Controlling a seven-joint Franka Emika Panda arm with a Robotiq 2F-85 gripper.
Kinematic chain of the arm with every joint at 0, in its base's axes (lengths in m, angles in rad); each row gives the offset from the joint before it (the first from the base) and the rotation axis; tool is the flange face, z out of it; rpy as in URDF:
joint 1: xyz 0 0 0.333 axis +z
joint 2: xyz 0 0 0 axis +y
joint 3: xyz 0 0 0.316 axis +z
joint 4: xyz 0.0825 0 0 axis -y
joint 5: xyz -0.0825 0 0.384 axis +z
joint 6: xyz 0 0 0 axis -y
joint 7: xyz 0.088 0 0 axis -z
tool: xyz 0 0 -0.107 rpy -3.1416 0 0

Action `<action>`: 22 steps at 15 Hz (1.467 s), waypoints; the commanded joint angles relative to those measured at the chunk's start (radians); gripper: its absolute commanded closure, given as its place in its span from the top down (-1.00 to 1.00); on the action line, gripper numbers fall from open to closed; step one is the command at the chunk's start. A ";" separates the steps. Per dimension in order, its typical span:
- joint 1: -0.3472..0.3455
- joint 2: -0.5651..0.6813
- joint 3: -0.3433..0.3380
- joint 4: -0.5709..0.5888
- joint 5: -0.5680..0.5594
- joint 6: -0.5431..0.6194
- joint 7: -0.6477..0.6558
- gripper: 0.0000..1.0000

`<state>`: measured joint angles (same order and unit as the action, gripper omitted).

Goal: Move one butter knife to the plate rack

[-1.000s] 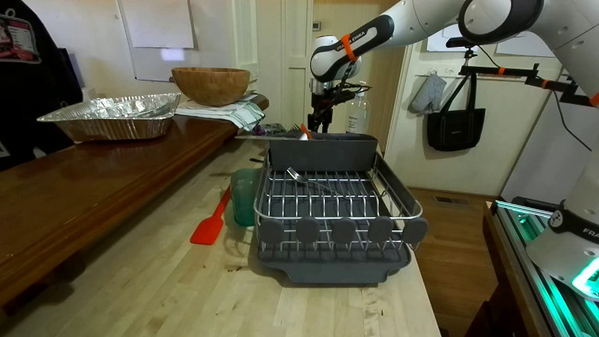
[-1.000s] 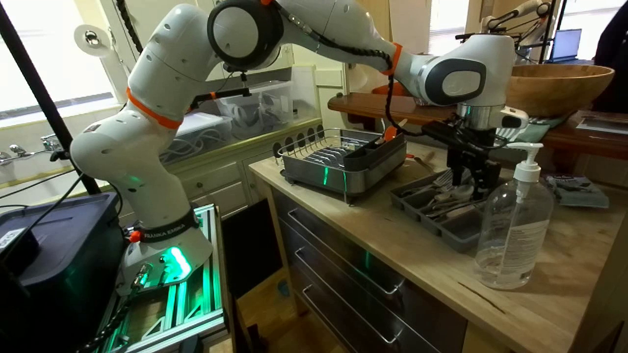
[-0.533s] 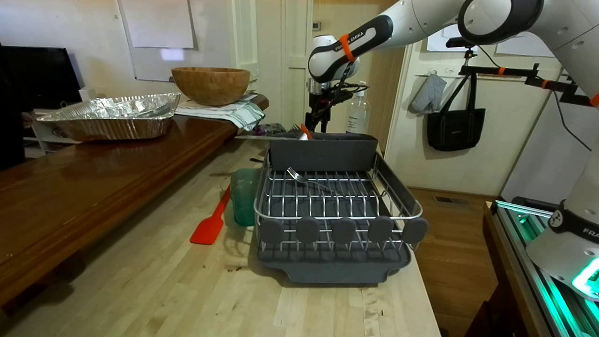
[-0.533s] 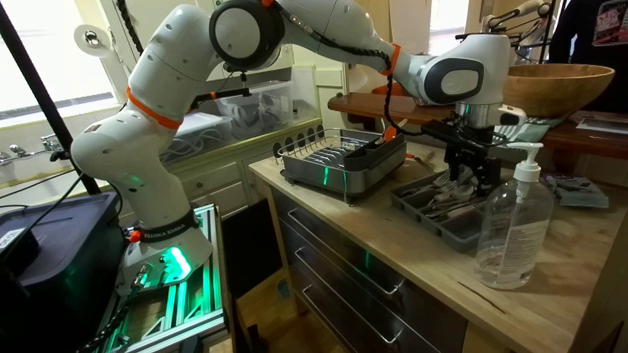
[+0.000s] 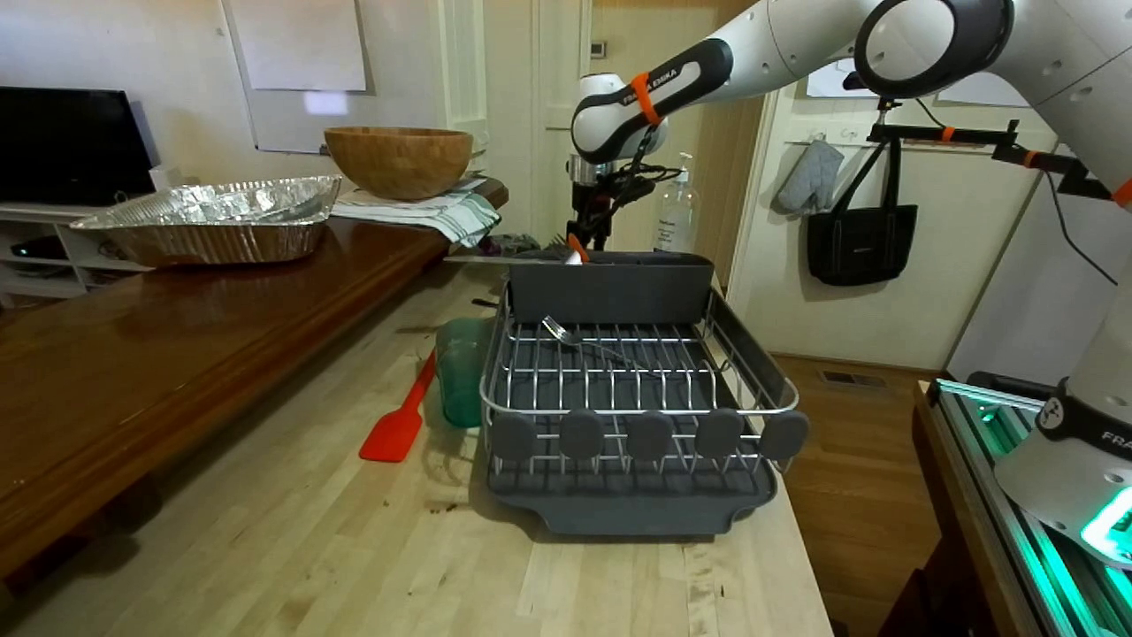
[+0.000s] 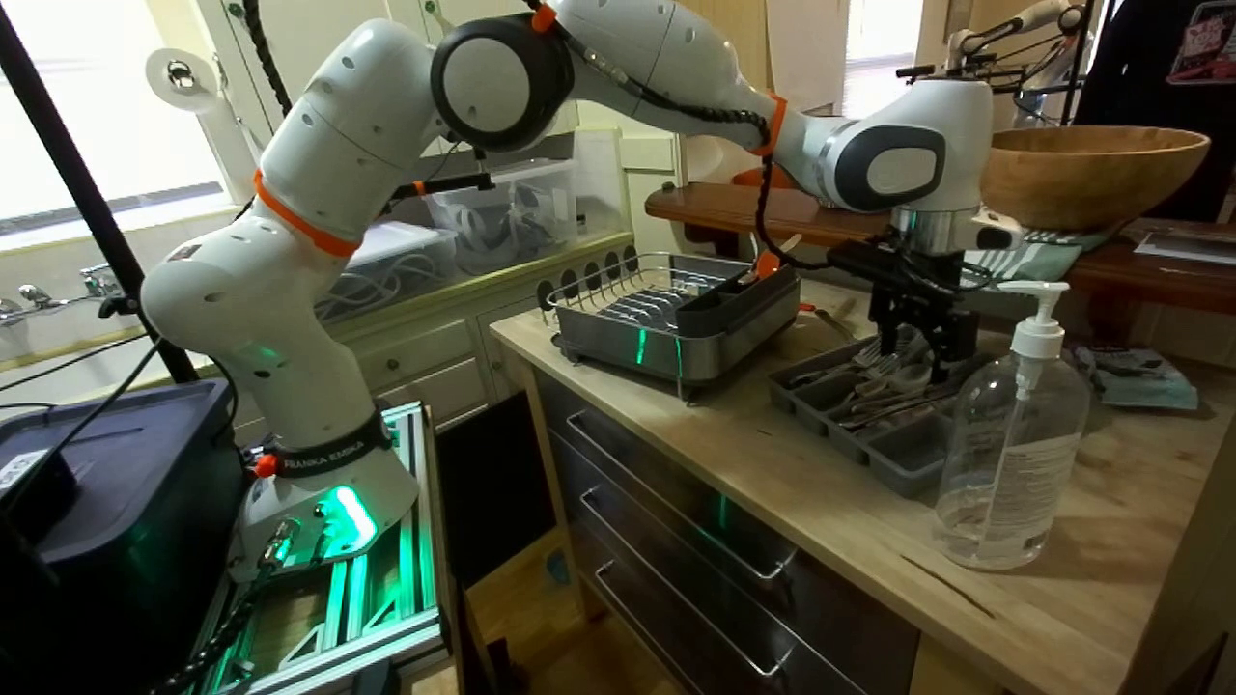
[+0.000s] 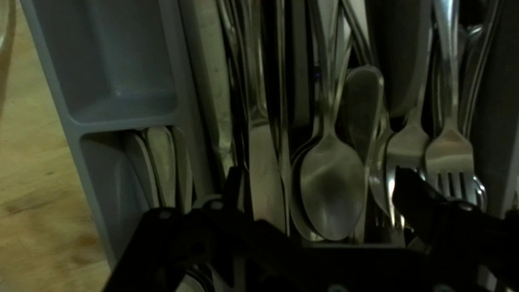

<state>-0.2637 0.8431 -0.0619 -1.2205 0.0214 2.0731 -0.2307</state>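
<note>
Plate rack (image 6: 666, 323), dark grey, wire grid on top: in an exterior view, left of the cutlery tray (image 6: 900, 458), near it but apart; a short carry, I judge. One fork (image 5: 562, 332) lies on its wires.

Utensil ends (image 7: 161, 158), rounded metal: in the wrist view, inside the cutlery tray's short left compartment, bunched by its narrow walls.

Butter knife (image 7: 265, 170), probable: in the cutlery tray's long section, among slim pieces lying lengthwise, presumably kept parallel by its sides. Which knife is meant I cannot say; none is in my grasp.

Gripper (image 7: 319, 174), mine: over the cutlery tray, fingers (image 7: 408, 188) spread wide, nothing held. They stand either side of the knife and its neighbours, so closing would work across their length; I judge this right for a slim piece, though a shift toward the knife seems needed. Whether the tips touch metal I cannot tell.

Spoon (image 7: 332, 186): in the cutlery tray, right of the knife, central in my gap, so likeliest caught by mistake.

Forks (image 7: 449, 158): toward the cutlery tray's right side, sorted by kind, I suppose.

Pump bottle (image 6: 1009, 463): in an exterior view, right of the cutlery tray, likely off my route.
</note>
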 commanded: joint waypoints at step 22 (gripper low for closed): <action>-0.028 0.141 -0.004 0.182 -0.012 -0.154 -0.021 -0.39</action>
<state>-0.2968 0.9360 -0.0708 -1.1030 0.0164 1.9762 -0.2422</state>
